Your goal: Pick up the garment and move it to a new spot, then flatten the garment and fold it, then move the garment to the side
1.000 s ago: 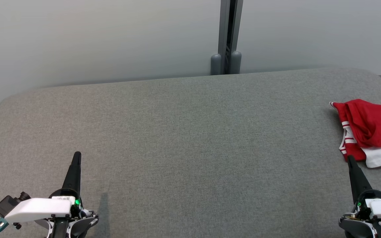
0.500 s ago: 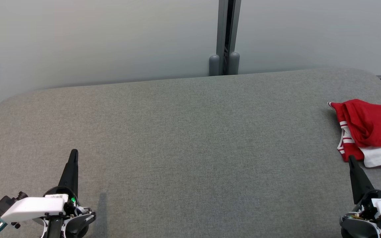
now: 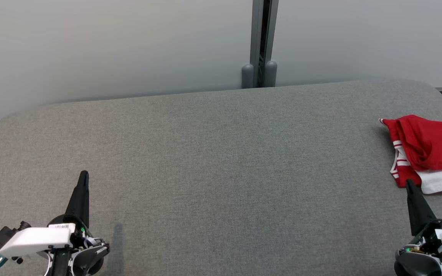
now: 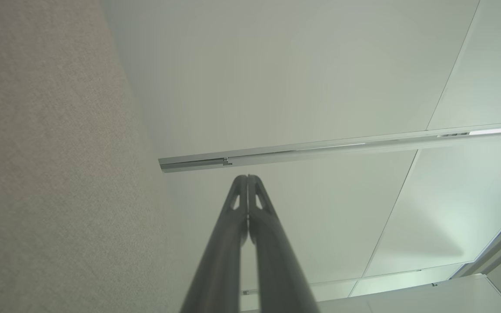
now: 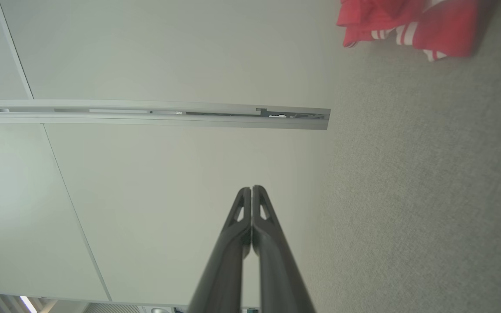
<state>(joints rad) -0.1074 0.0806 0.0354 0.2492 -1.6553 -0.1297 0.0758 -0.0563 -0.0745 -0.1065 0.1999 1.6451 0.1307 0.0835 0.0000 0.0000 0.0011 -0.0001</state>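
Finds the left fingers (image 3: 79, 199) pressed together tip to tip, poised over the grey tabletop (image 3: 221, 172). Finds the right fingers (image 3: 416, 209) likewise closed flat against each other, clamped on nothing. Ahead of the right fingers and slightly to their right, places the red-and-white garment (image 3: 432, 147), folded on the tabletop, well apart from the left fingers. Farther ahead, meets a pale wall (image 3: 109, 46).

The grey padded table top (image 3: 221, 153) is wide and flat. There is lots of open room across its middle and its left side. The red and white garment (image 3: 432, 147) lies folded at the right edge. Behind the far edge, a pale wall (image 3: 109, 46) and a grey metal post (image 3: 261, 42) close off that side.
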